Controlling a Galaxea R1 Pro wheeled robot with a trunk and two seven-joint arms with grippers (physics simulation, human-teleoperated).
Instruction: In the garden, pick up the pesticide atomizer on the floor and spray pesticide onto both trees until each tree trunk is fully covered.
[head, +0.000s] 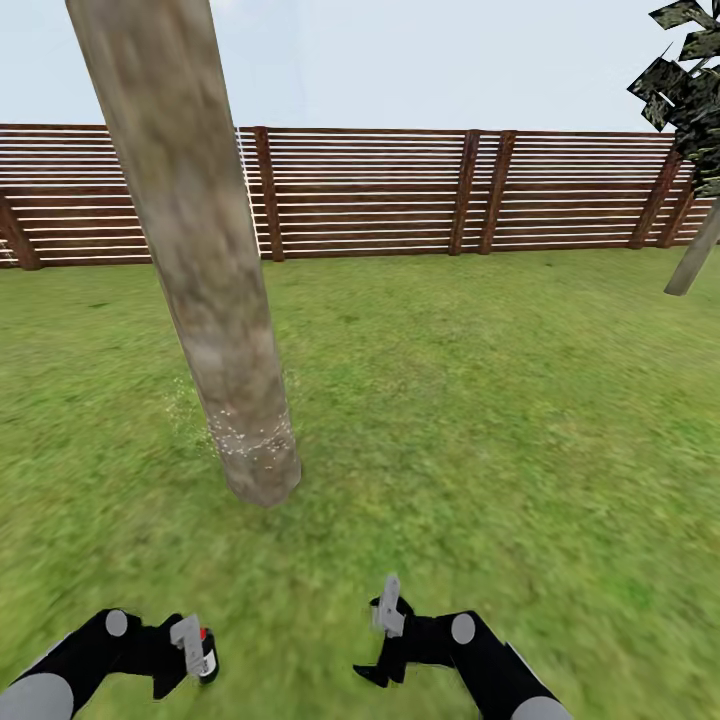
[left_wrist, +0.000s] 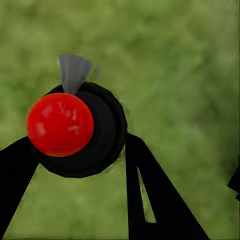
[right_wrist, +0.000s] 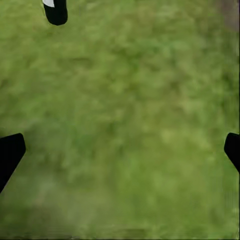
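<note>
Gripping the pesticide atomizer in my left gripper, I face the tree trunk at 11 o'clock, specks on its base. My right gripper hangs spread, empty. Lawn runs open at 12 until the fence.

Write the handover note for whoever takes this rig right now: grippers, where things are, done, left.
Left gripper: shut on the pesticide atomizer, red cap up, held low over the grass.
Right gripper: open, empty, over grass.
Near tree trunk stands just ahead, left of centre; white speckles ring its base only.
Second trunk leans at far right by the fence.
Done: atomizer picked up, spraying apparently begun low on the near trunk.
Left: cover the rest of it, then the far trunk.
</note>
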